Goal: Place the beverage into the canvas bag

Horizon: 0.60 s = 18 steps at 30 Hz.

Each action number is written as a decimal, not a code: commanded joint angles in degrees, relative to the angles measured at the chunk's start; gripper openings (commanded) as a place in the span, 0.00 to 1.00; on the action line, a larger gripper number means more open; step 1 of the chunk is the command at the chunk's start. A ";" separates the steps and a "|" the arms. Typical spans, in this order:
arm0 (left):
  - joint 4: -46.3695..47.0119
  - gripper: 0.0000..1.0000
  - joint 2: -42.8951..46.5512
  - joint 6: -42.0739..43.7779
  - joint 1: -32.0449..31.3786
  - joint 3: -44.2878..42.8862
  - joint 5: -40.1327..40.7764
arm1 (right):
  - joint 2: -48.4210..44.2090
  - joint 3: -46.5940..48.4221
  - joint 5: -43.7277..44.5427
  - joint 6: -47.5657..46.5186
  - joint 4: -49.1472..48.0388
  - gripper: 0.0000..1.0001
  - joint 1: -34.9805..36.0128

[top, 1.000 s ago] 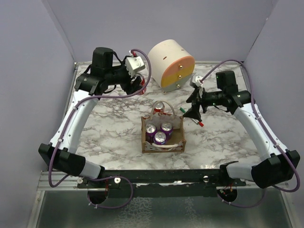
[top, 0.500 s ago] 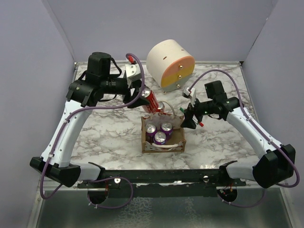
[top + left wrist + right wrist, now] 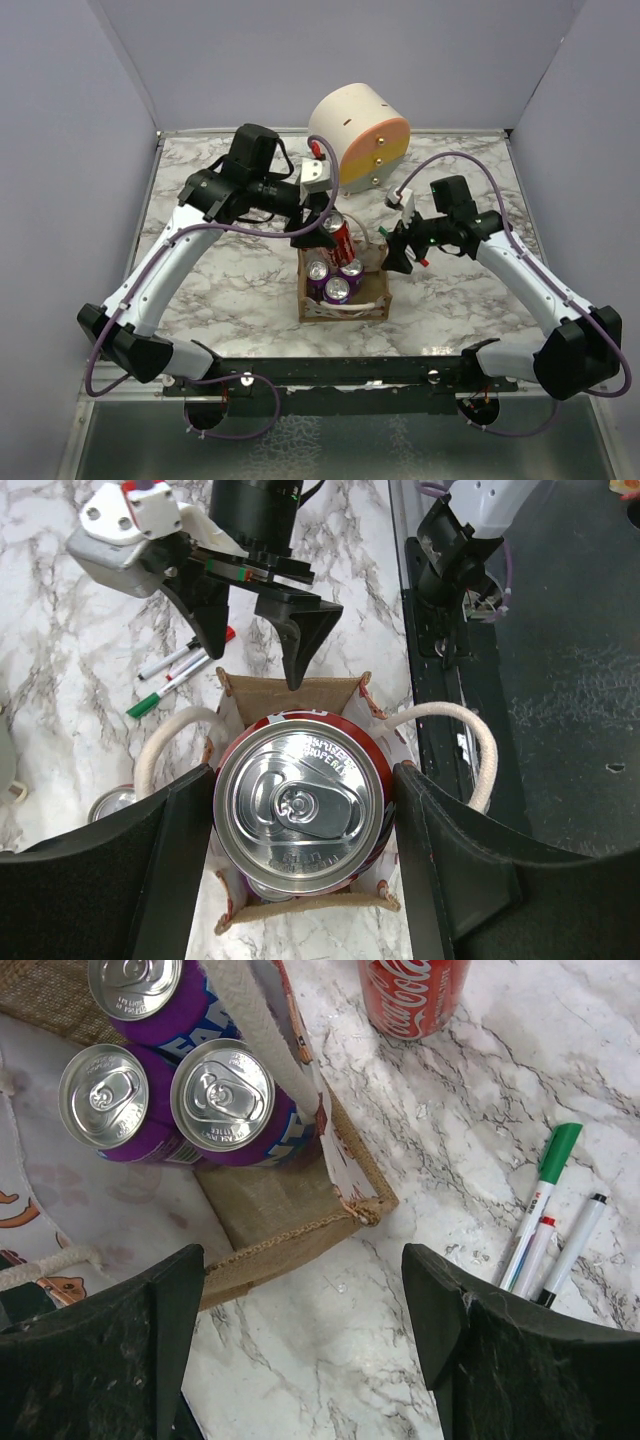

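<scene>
Can (image 3: 300, 805), red with silver top

Between the fingers of the left pincer (image 3: 305, 825), the red can (image 3: 303, 805) shows only its lid and a sliver of its side. Its body and most of the canvas bag (image 3: 250, 695) beneath are hidden. Another red can (image 3: 112, 807) sits half behind one finger. Ahead of the right pincer (image 3: 300, 1360), the picture's top edge cuts off the red can and a purple can (image 3: 135, 985). The near ends of the pens (image 3: 540, 1210) disappear behind a finger.
</scene>
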State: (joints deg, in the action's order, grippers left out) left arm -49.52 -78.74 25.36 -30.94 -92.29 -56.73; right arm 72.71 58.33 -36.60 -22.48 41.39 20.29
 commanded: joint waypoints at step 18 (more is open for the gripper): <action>5.03 0.00 -11.14 15.09 -13.20 0.95 0.64 | -3.98 -2.58 2.89 0.64 -1.51 0.65 -1.79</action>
State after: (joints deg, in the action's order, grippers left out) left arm -48.21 -89.23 36.23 -42.35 -90.50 -53.25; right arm 69.63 56.62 -34.24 -21.52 41.30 19.46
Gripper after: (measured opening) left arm 0.666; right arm 0.654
